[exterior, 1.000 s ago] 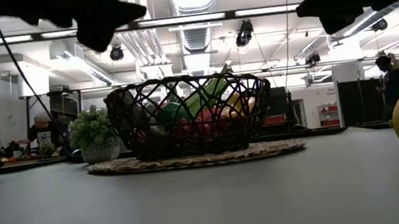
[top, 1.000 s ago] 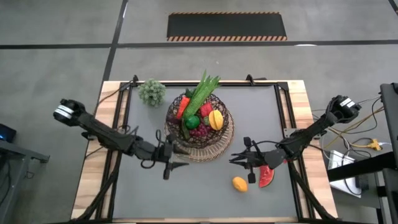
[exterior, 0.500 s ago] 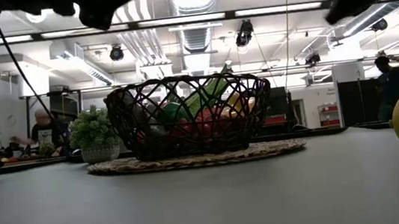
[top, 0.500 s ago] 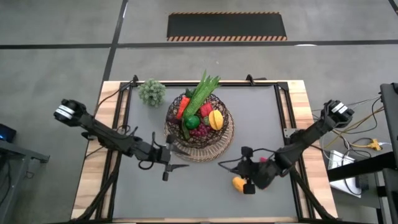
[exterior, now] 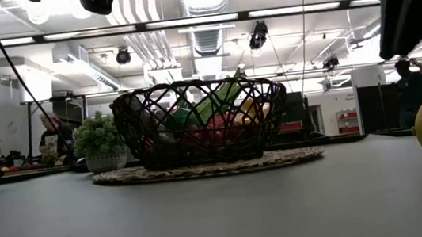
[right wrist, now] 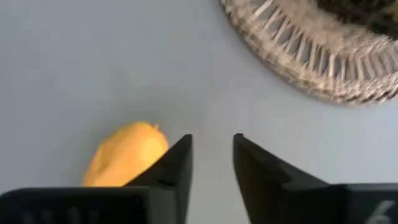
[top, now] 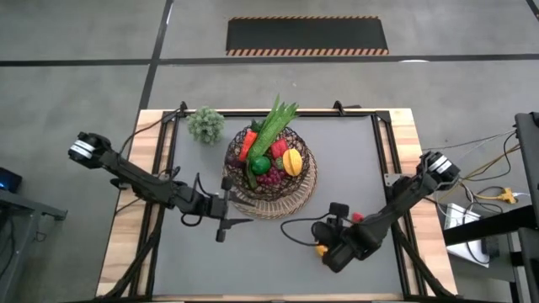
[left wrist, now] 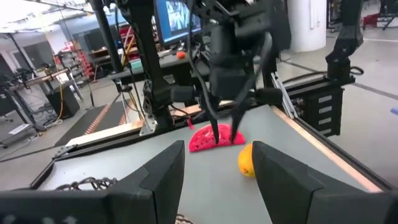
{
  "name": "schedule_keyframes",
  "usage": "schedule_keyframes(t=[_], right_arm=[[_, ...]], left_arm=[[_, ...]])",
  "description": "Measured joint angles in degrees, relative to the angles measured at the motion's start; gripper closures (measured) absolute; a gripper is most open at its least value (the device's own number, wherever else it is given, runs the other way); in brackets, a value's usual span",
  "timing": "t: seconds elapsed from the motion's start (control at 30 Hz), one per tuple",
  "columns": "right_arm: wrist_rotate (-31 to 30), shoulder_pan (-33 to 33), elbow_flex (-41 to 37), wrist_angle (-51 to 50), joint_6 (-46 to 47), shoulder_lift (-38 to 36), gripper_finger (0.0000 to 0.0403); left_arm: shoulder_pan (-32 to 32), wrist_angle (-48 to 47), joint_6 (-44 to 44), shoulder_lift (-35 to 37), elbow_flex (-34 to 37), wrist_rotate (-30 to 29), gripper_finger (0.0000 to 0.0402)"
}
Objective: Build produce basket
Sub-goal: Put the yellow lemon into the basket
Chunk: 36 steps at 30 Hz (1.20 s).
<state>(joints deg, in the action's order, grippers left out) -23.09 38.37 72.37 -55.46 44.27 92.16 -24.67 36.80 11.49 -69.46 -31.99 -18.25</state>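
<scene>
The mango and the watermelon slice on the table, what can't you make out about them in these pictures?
- Mango, high view: mostly covered by the right gripper, only an edge shows.
- Mango, low view: cut off by the picture's right edge.
- Watermelon slice, high view: the right arm hides nearly all of it.
- Left wrist view: the right gripper's dark fingers cross the slice, so contact cannot be told.

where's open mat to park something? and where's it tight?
Free: the mat's far-right stretch beside the basket, and the near-left corner below the left hand. Tight: near right, where the right hand hangs over the mango next to the watermelon slice.
</scene>
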Motion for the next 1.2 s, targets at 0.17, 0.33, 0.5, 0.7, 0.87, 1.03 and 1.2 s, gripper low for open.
schedule_keyframes(t=[0.17, 0.33, 0.5, 0.7, 0.87, 1.03, 1.2], right_arm=[[0.74, 1.14, 1.76, -2.1, 1.15, 1.92, 0.021], [0.61, 4.68, -0.42, 0.13, 3.02, 1.88, 0.0147], [0.39, 6.82, -3.46, 5.71, 7.5, 1.84, 0.0126], [0.85, 7.25, -7.55, 16.05, 8.55, 1.81, 0.0124], [0.85, 7.26, -10.32, 17.57, 10.78, 1.81, 0.0124], [0.63, 7.26, -11.98, 18.3, 11.47, 1.81, 0.0132], [0.48, 7.26, -12.8, 18.76, 11.33, 1.68, 0.0179]], left_arm=[[0.0, 0.21, 2.03, 1.01, 0.0, -0.02, 0.023], [0.07, 0.35, 3.96, 1.04, 0.0, -0.51, 0.023], [0.07, 1.12, 4.0, 1.04, -0.2, -0.6, 0.023], [0.07, 1.91, 4.04, 1.04, -0.22, -0.64, 0.023], [0.07, 1.83, 4.03, 1.04, -0.22, -0.64, 0.023], [0.07, 1.85, 4.02, 1.04, -0.22, -0.64, 0.023], [0.07, 1.81, 4.05, 1.04, -0.24, -0.64, 0.023]])
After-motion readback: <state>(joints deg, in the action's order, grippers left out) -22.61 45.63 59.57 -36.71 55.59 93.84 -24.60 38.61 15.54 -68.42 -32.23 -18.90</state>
